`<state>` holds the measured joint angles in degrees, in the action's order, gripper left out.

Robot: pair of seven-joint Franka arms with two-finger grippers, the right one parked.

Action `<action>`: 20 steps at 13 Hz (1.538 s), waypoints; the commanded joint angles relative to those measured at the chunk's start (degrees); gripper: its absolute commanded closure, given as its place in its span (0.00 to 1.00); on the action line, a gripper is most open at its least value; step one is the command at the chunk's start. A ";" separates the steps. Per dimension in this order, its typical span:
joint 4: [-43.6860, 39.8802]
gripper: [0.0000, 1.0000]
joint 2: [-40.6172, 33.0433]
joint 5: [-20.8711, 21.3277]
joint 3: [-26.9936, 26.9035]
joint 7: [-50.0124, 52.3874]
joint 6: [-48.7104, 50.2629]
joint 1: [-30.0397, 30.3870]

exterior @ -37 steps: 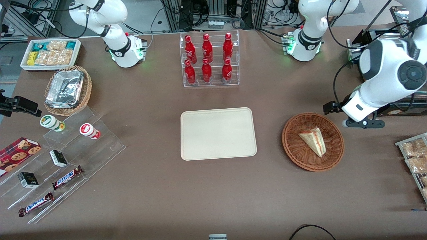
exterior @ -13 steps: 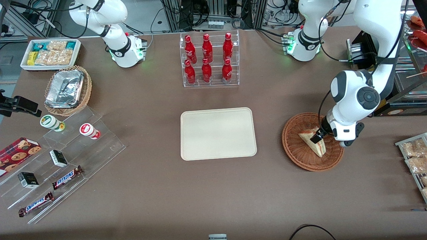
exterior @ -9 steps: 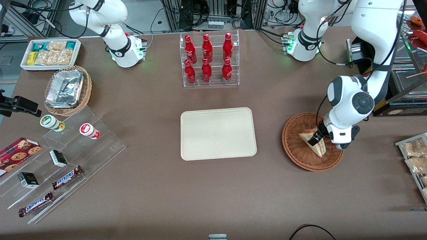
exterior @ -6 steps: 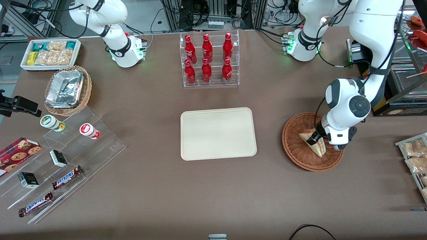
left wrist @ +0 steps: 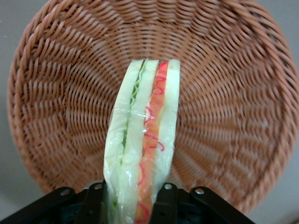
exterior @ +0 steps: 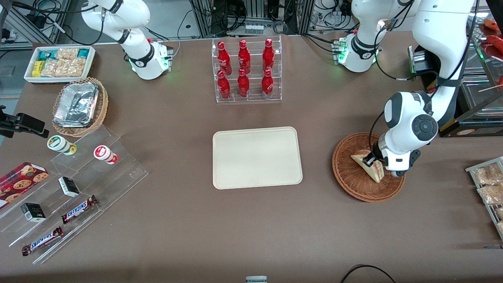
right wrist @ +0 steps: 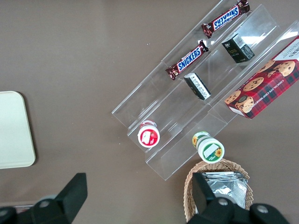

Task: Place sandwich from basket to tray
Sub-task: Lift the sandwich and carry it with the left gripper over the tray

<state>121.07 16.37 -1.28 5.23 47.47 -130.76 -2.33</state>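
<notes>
The sandwich (exterior: 368, 166), a plastic-wrapped wedge of white bread with red, orange and green layers, stands on edge in the reddish-brown woven basket (exterior: 347, 173) toward the working arm's end of the table. In the left wrist view the sandwich (left wrist: 142, 140) runs between two black fingers (left wrist: 96, 203) that press on both its bread faces, with the basket (left wrist: 224, 93) underneath. My gripper (exterior: 370, 160) is shut on the sandwich, over the basket. The cream tray (exterior: 257, 157) lies flat at mid-table, beside the basket, with nothing on it.
A clear rack of red bottles (exterior: 246, 70) stands farther from the front camera than the tray. Packaged snacks (exterior: 489, 188) lie near the basket at the table's end. Toward the parked arm's end are a tan basket with foil container (exterior: 78, 105) and acrylic steps (exterior: 78, 188) holding snacks.
The working arm came down from beside the basket to over it and its fingers closed on the sandwich. In the last half second the sandwich has tipped up and shifted slightly with the gripper.
</notes>
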 commanded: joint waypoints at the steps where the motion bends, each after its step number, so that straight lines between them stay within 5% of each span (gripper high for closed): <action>1: -6.36 1.00 -0.46 0.22 -0.14 -4.82 9.36 -2.94; 10: -21.91 1.00 12.09 -0.30 -0.14 -4.14 9.73 -21.47; 16: -35.45 1.00 21.94 -0.57 -0.14 8.94 9.64 -31.32; 20: -37.40 1.00 24.06 -0.74 -0.14 11.85 9.29 -35.63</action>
<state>86.06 38.96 -1.37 5.93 57.47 -122.05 -35.97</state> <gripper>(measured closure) 0.811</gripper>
